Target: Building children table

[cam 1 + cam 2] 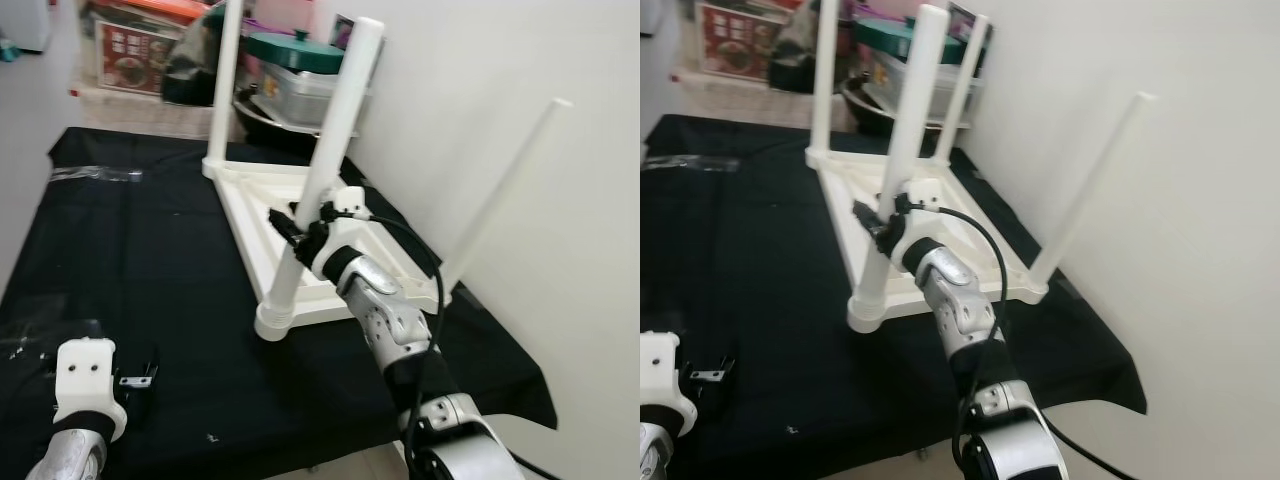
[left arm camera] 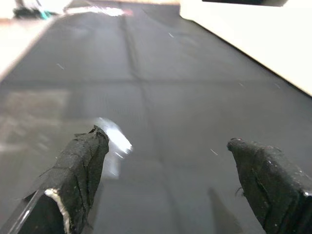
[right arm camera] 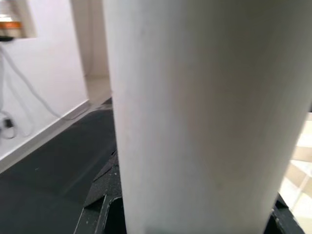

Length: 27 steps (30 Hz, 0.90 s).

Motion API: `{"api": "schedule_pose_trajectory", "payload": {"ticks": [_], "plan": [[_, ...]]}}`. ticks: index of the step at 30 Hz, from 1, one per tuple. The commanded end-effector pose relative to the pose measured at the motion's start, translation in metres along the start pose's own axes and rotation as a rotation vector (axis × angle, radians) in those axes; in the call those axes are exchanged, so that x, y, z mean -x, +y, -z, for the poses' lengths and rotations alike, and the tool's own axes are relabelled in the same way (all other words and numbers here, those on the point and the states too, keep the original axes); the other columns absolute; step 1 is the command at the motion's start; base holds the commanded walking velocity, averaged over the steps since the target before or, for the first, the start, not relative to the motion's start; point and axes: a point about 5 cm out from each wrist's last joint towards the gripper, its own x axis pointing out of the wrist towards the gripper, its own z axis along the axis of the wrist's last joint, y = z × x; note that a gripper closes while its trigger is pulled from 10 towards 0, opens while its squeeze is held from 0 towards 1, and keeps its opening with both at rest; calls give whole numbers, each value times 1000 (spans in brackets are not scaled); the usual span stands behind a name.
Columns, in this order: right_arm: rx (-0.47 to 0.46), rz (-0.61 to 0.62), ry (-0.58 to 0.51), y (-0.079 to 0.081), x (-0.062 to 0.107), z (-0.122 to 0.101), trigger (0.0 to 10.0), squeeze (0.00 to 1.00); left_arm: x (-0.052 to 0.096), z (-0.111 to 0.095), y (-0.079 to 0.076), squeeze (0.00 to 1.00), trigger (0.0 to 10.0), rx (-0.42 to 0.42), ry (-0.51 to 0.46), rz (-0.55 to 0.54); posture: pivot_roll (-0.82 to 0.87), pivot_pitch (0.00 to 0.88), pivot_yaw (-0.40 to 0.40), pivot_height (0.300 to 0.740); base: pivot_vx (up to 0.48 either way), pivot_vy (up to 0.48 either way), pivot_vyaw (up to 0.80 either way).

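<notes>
Right claw grips the near white table leg, which stands in the upturned tabletop. Left claw hovers open over the black surface.

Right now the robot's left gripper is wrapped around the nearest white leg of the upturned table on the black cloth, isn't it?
Not quite: the right gripper grips that leg, as the left eye view shows. The left gripper hovers open over the black cloth. The upturned table is as you say.

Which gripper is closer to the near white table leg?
Right. The right gripper is clamped around the near table leg; the left gripper hovers open over the black cloth, well away.
</notes>
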Motion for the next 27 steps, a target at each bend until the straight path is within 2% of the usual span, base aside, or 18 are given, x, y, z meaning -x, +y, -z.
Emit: {"api": "schedule_pose_trajectory", "payload": {"ticks": [1,2,4,6,7,8,9,11,13,27], "plan": [[-26,208,60,-23,16,24,10000,0,-3,2,-4,0,10000,9,14,20,255,0,-221,740,0,0,0],[-26,208,60,-23,16,24,10000,0,-3,2,-4,0,10000,9,14,20,255,0,-221,740,0,0,0],[11,339,16,-35,22,18,10000,0,-5,2,-7,0,10000,10,11,34,250,0,-209,740,0,0,0],[17,385,4,-39,24,16,10000,0,-6,3,-8,0,10000,10,11,38,249,0,-208,740,0,0,0],[17,385,4,-39,24,16,10000,0,-6,3,-8,0,10000,10,11,38,249,0,-208,740,0,0,0],[3,453,-4,-45,27,14,10000,0,-7,3,-7,0,10000,8,12,40,249,0,-199,740,0,0,0],[3,453,-4,-45,27,14,10000,0,-7,3,-7,0,10000,8,12,40,249,0,-199,740,0,0,0],[-4,544,-26,-52,33,10,10000,0,-9,2,-5,0,10000,5,8,41,249,0,-193,740,0,0,0],[-14,581,-37,-53,37,8,10000,0,-11,1,-4,0,10000,2,5,43,247,0,-187,740,0,0,0],[-32,601,-57,-46,40,0,10000,0,-15,2,-5,0,10000,-12,8,68,231,0,-163,740,0,0,0]]}}
